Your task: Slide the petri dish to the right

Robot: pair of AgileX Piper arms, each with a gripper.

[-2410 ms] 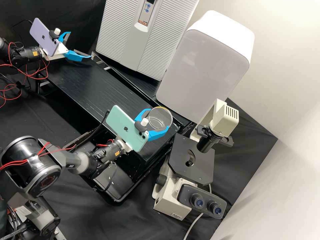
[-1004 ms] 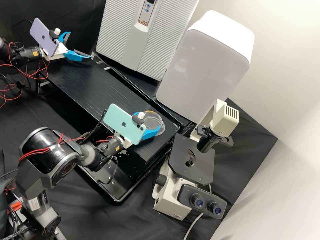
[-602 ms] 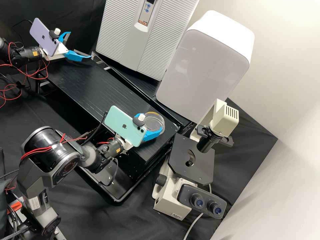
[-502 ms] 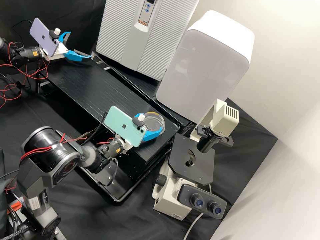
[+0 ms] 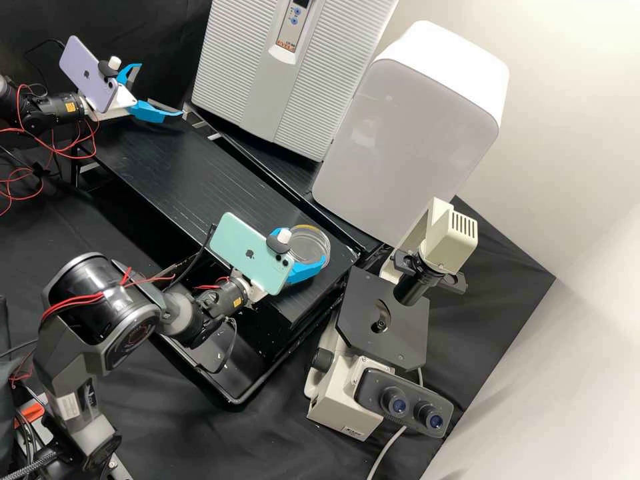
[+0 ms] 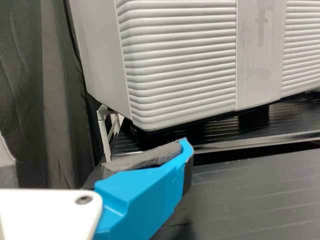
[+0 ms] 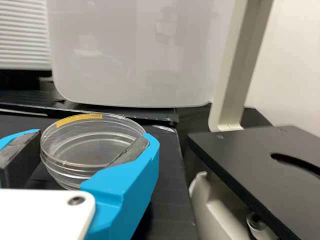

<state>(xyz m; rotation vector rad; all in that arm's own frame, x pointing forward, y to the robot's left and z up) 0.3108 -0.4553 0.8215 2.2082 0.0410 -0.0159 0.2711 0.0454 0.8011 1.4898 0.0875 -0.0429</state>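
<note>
Partly behind end effector (image 7: 88, 142), petri dish (image 7: 94, 126)

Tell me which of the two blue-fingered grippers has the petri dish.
The right gripper, at the bench end beside the microscope: it is shut on the petri dish. The left gripper sits open by the ribbed white unit, holding nothing.

- black slatted table (image 5: 180, 167), pretty bare tbh
- dish (image 5: 308, 244) sitting flat at its right end
- ribbed white unit (image 5: 287, 73) along the back edge
</note>
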